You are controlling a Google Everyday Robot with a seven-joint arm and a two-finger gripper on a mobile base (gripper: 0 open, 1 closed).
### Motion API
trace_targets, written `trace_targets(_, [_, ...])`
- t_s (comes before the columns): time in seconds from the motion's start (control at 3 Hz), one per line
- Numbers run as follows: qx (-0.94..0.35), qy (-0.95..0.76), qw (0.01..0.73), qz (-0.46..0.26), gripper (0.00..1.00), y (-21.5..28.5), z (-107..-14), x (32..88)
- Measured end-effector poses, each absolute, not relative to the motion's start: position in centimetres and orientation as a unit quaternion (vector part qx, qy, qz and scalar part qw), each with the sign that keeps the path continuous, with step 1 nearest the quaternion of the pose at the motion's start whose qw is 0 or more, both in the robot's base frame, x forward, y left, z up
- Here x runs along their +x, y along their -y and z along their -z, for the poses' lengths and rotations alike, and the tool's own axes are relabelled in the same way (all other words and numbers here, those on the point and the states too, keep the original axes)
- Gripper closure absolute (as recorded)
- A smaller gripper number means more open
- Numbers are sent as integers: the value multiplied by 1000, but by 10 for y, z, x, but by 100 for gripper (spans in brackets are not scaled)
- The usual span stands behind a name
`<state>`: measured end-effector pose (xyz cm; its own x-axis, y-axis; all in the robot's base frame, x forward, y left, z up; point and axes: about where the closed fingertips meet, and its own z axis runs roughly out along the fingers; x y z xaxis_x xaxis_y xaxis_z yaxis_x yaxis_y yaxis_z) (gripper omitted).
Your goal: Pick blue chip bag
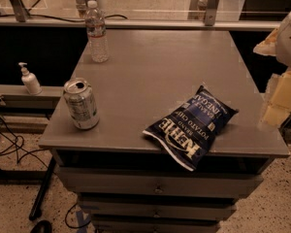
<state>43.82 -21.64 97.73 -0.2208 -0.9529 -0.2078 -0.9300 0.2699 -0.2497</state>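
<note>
Tabletop [150,76]: grey and flat, the top of a drawer cabinet on a speckled floor, with a glazed partition running behind it.
Blue chip bag [191,125]: lies flat at the front right of the tabletop. Its white KETTLE lettering is upside down to the camera, and its near corner hangs over the front edge.
Soda can [81,104]: silver, opened, upright near the front left corner, well apart from the blue chip bag.
Water bottle [97,32]: clear, capped, upright at the back left.
Pump bottle [30,79]: white, on a lower ledge left of the cabinet.
Cables [5,144]: dark, looped on the floor at left.
End effector [280,101]: pale cream, at the right edge of the view beside the tabletop's right side, apart from the blue chip bag. It is wide open.
</note>
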Motion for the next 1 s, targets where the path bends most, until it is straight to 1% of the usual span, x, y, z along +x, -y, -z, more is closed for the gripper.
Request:
trace_targets(0.67, [-596, -785, 167, 29, 0, 217, -974, 442])
trace_targets(1.0, [-581, -792, 188, 0, 0, 213, -956, 455])
